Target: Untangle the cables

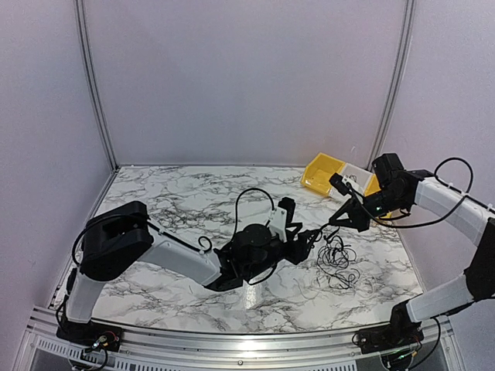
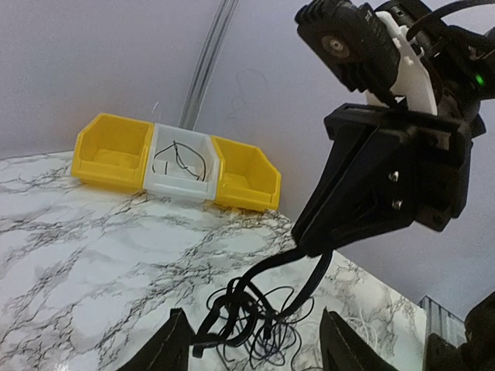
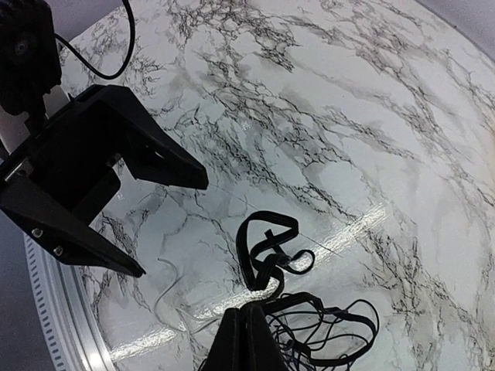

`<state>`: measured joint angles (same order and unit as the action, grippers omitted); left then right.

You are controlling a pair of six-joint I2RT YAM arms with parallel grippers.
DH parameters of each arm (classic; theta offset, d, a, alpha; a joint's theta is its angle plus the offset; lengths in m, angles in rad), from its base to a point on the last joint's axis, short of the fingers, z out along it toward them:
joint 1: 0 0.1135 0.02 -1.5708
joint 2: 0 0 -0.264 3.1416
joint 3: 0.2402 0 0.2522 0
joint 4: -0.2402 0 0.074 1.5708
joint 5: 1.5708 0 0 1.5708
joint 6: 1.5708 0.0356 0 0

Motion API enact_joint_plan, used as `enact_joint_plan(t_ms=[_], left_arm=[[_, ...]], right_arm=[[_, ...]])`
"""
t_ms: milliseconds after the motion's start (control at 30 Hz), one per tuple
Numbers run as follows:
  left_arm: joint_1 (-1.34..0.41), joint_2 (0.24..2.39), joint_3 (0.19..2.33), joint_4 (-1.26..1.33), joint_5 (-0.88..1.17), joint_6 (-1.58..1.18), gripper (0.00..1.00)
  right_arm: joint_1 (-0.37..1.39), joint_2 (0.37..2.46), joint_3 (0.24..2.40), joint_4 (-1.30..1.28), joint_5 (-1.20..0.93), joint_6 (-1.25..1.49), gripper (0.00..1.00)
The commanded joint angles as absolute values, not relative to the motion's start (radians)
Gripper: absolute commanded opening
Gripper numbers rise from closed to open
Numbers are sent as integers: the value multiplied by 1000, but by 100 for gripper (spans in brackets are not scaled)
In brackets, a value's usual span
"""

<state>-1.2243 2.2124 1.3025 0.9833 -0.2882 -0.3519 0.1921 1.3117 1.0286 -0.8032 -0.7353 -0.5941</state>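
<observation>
The cables (image 1: 338,263) lie as a loose black tangle on the marble table, right of centre. From the tangle, a few strands rise into the tip of my right gripper (image 1: 338,222), which is shut on them. In the right wrist view the right gripper (image 3: 244,332) pinches a looped flat strand (image 3: 267,239) just above the cables (image 3: 332,332). My left gripper (image 2: 259,348) stands open, its fingers (image 2: 174,346) on either side of the cables (image 2: 247,317) and well above the table, not gripping. It is also in the top view, the left gripper (image 1: 302,230), just left of the tangle.
A row of bins stands at the back right: yellow bins (image 2: 112,151) flank a white bin (image 2: 182,162) that holds a thin black wire. A pale thin wire (image 3: 139,301) lies on the marble near the tangle. The table's near rail (image 1: 247,344) runs along the front.
</observation>
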Motion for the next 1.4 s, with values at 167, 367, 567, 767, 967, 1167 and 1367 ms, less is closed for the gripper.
enact_joint_plan(t_ms=[167,367,567,767,967,1167,1367], left_arm=[[-1218,2359,1500,967,-228,-374,50],[-1212,2391,1547,943,-243,-379,42],[-1194,2421,1587,922,-231,-412,39],[-1175,2499,1687,855,-210,-430,31],[-1166,2535,1690,858,-173,-459,24],[-1166,2570,1703,872,-132,-483,21],[-1166,2578,1695,874,-129,-484,21]], right_arm=[[213,1305,1046,-837,-837,-615,0],[216,1289,1059,-878,-851,-638,0],[229,1283,1042,-916,-859,-663,0],[242,1266,1082,-1002,-931,-722,0],[242,1231,1227,-1139,-1048,-787,0],[242,1261,1483,-1300,-1187,-858,0],[242,1285,1639,-1347,-1195,-856,0]])
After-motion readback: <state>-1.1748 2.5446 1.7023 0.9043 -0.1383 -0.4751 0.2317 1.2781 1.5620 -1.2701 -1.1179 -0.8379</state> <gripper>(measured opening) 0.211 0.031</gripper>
